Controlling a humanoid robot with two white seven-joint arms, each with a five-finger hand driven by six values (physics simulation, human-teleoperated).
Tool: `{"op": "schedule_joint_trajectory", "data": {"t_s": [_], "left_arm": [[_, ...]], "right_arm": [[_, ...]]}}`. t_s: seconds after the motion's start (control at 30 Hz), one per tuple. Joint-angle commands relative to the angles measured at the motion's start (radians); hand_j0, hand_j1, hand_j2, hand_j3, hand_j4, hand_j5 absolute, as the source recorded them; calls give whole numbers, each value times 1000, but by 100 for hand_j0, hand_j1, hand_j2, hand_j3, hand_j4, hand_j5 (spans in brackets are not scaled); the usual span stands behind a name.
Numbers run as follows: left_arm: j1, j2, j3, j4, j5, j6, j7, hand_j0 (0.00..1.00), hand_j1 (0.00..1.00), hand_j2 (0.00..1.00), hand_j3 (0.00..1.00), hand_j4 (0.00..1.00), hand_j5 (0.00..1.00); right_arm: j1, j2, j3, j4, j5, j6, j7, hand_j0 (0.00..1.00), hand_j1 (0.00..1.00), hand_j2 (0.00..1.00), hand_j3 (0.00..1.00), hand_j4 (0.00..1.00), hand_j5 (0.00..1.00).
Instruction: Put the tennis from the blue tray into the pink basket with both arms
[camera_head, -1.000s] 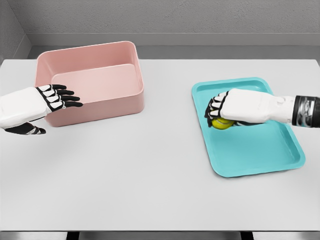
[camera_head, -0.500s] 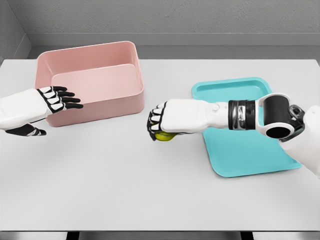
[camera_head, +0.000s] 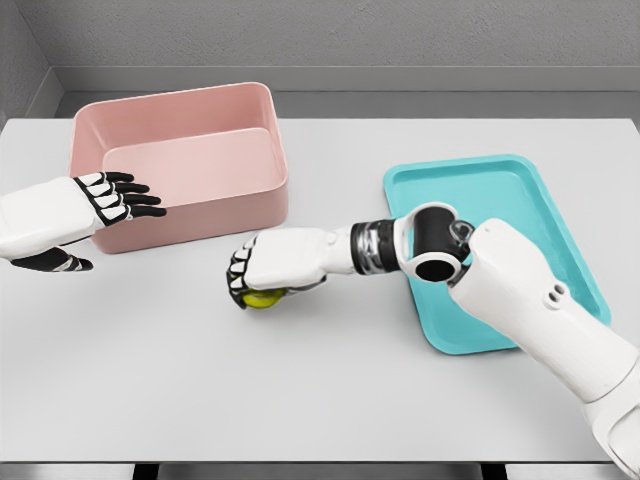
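Right hand (camera_head: 262, 268) is gripping the tennis ball (camera_head: 263, 297) near the pink basket (camera_head: 200, 215); left hand (camera_head: 85, 208), fingers spread and empty, should be receiving it squarely.

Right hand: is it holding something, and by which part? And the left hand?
The right hand grips the tennis ball from above, fingers curled over its top; only the ball's underside shows. The left hand holds nothing, fingers spread.
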Motion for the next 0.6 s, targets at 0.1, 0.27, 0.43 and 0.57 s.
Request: {"op": "schedule_joint_trajectory", "data": {"t_s": [0.1, 0.27, 0.43, 0.57], "left_arm": [[0, 4, 1, 0, 6, 1, 1, 100, 100, 100, 100, 100, 100], [0, 4, 1, 0, 8, 1, 1, 100, 100, 100, 100, 100, 100], [0, 1, 0, 0, 6, 1, 1, 100, 100, 100, 100, 100, 100], [0, 1, 0, 0, 6, 1, 1, 100, 100, 100, 100, 100, 100]], "right_arm": [[0, 17, 4, 48, 7, 3, -4, 44, 44, 44, 44, 44, 44], [3, 25, 4, 45, 9, 3, -4, 61, 61, 61, 61, 61, 61], [9, 25, 4, 48, 10, 3, -5, 97, 97, 97, 97, 97, 97], [11, 25, 2, 53, 10, 3, -4, 99, 99, 99, 99, 99, 99]]}}
